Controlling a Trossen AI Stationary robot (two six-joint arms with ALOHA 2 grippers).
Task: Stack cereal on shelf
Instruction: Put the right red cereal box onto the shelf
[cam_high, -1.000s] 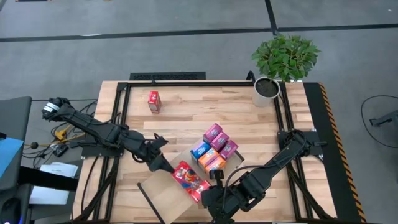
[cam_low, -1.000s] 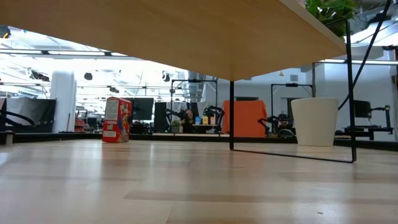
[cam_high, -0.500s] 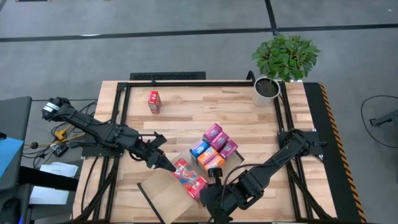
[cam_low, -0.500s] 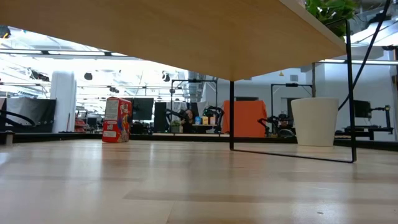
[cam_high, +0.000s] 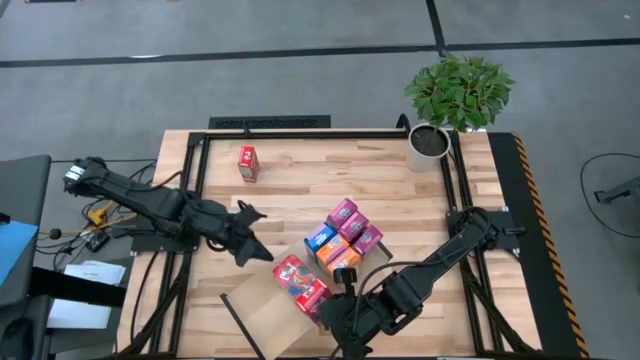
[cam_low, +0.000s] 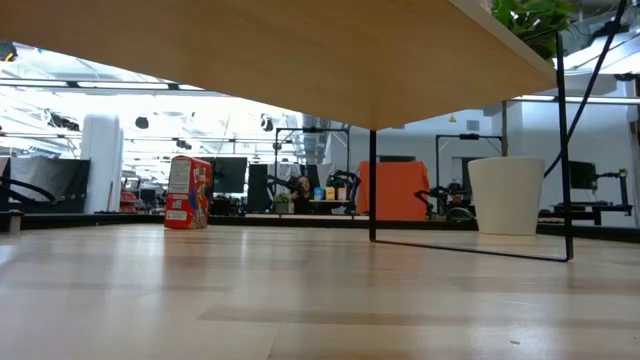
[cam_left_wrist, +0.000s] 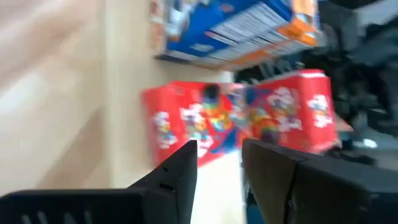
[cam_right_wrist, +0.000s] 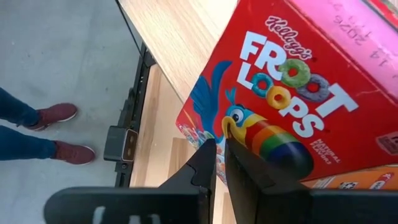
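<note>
Lying flat: glossy red cereal box (cam_high: 301, 282) | pale shelf (cam_high: 262, 303) | left claw (cam_high: 256, 249) ajar, empty

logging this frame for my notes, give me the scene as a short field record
shelf: pale board, front of table, under the arms
cereal on shelf: red Froot Loops boxes; blue, orange, pink boxes clustered beside
stray box: red box upright, far left of table
left gripper: empty, beside the red boxes
right gripper: jaws nearly shut, at the red boxes
plant: far right corner

Grey floor (cam_high: 300, 80) around the bench, dark seams crossing the top of frame. Potted plant (cam_high: 458, 95) upper right. Low view: bright lab, ceiling lights, orange panel (cam_low: 398, 190) centre.
</note>
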